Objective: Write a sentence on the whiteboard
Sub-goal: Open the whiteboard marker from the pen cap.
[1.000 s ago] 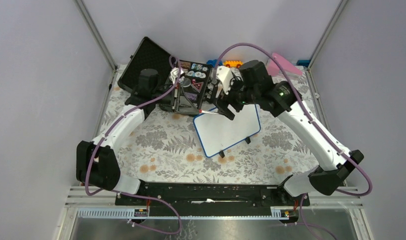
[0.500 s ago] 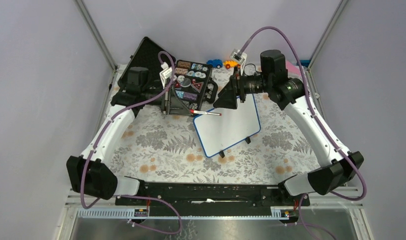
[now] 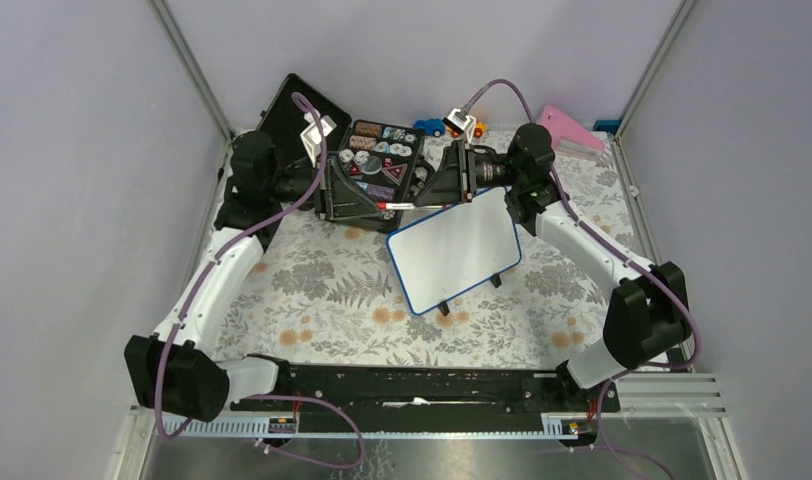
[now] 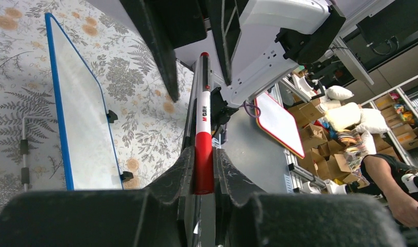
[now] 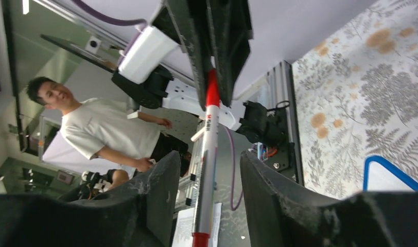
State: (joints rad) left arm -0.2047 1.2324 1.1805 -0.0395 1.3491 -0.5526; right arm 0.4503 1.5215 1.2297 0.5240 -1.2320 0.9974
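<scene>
The whiteboard, blue-framed with two black feet, lies on the floral cloth, and its white face shows no sentence. It also appears as a blue-edged panel in the left wrist view and as a blue corner in the right wrist view. A red-and-white marker hangs level above the board's far corner. My left gripper is shut on its red end. My right gripper faces it, and its fingers stand on either side of the marker's barrel with gaps.
An open black case of small items stands at the back, just behind both grippers. Toy cars and a pink piece lie at the far edge. The cell's posts and walls close in both sides.
The left gripper lifted the marker higher above the board's corner. The right arm swung back to face it, and its jaws now straddle the barrel and have narrowed.
</scene>
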